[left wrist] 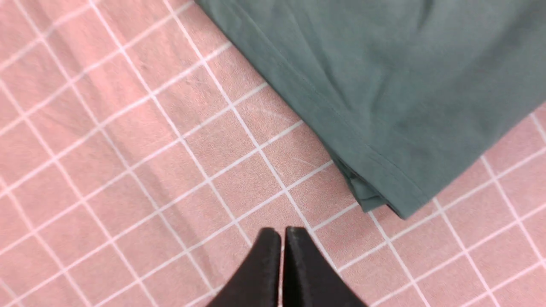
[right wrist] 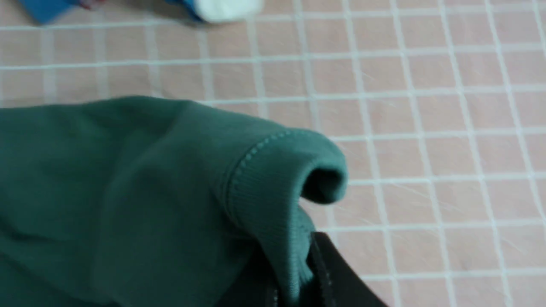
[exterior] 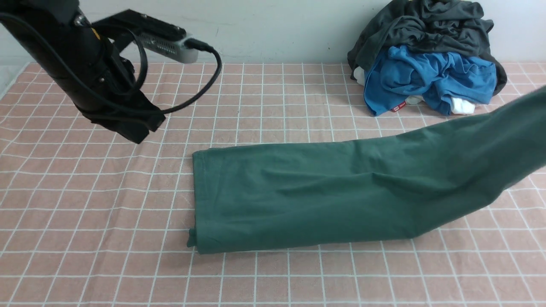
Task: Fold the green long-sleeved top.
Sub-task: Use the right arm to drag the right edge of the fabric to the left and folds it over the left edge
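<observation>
The green long-sleeved top (exterior: 307,192) lies folded into a long band across the middle of the pink checked cloth. Its right end rises off the table toward the right edge of the front view. My right gripper (right wrist: 294,273) is shut on a ribbed edge of the top (right wrist: 264,200); the gripper itself is out of the front view. My left gripper (left wrist: 281,238) is shut and empty, hovering over bare cloth near the top's stitched left corner (left wrist: 384,200). The left arm (exterior: 85,76) hangs above the table's back left.
A pile of clothes sits at the back right against the wall: a dark charcoal garment (exterior: 426,25) over a bright blue one (exterior: 426,76), with some white fabric (exterior: 463,105) beneath. The pink checked tablecloth (exterior: 106,213) covers the whole table.
</observation>
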`<action>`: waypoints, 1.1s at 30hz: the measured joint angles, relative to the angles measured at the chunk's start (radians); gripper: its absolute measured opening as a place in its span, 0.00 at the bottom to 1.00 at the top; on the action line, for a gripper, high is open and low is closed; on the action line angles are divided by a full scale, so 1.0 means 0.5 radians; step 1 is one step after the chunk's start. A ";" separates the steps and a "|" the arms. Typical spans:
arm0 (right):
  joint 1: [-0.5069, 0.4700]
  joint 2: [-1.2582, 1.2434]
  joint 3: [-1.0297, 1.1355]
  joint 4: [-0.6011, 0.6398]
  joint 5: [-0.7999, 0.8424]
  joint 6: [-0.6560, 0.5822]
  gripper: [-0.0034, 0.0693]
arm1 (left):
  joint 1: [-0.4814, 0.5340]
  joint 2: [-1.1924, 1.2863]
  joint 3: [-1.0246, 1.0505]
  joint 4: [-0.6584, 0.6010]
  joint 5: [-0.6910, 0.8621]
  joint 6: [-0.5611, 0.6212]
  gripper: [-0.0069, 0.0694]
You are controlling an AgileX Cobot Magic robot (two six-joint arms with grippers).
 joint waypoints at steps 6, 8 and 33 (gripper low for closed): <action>0.655 -0.042 -0.005 0.110 -0.095 -0.087 0.10 | 0.000 -0.166 0.000 0.006 0.007 0.000 0.09; 0.816 -0.014 -0.020 0.119 -0.128 -0.090 0.10 | 0.000 -0.207 0.000 0.006 0.008 0.000 0.09; 1.642 1.225 -0.963 0.905 -0.169 -0.326 0.43 | 0.000 -0.598 0.021 0.008 0.053 0.000 0.09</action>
